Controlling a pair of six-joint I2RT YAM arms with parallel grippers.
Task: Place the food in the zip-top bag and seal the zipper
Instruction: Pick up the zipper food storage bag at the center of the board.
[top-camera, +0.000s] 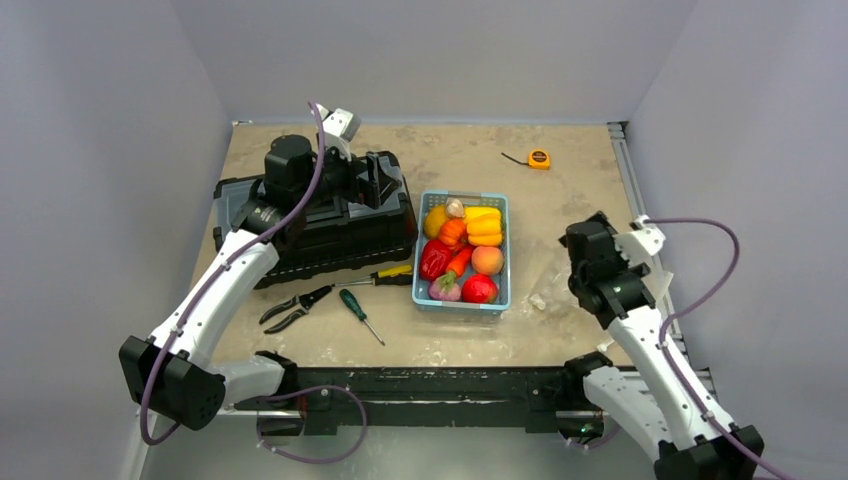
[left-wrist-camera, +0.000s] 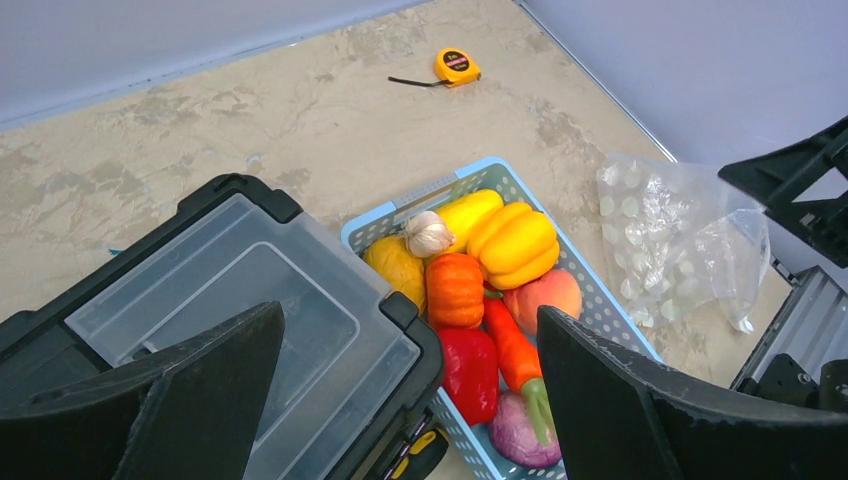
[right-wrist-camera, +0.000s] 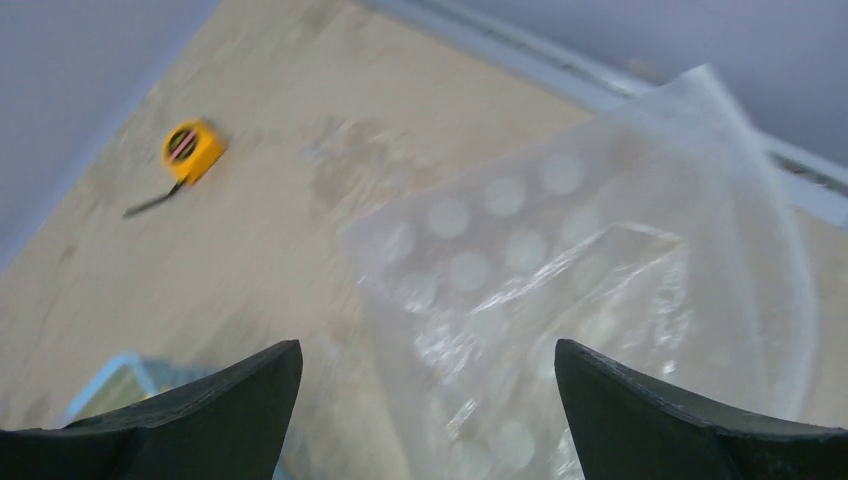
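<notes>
Several glossy foods (left-wrist-camera: 455, 288) crowd the slotted basket (left-wrist-camera: 612, 312) near a crinkly bag (left-wrist-camera: 680, 240).

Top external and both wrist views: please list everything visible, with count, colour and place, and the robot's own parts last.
basket: one, light blue, table centre
food: about ten toy pieces, red, orange, yellow, purple and white, all in the basket
zip-top bag: one, clear with pale dots, lying on the table right of the basket, no food in it
toolbox: one, black with a clear lid panel, left of the basket
tape measure: one, yellow-orange, far side of the table
pliers: one, black, in front of the toolbox
screwdrivers: two, one green, one yellow and black, beside the pliers
left gripper: open, over the toolbox
right gripper: open, over the bag
</notes>
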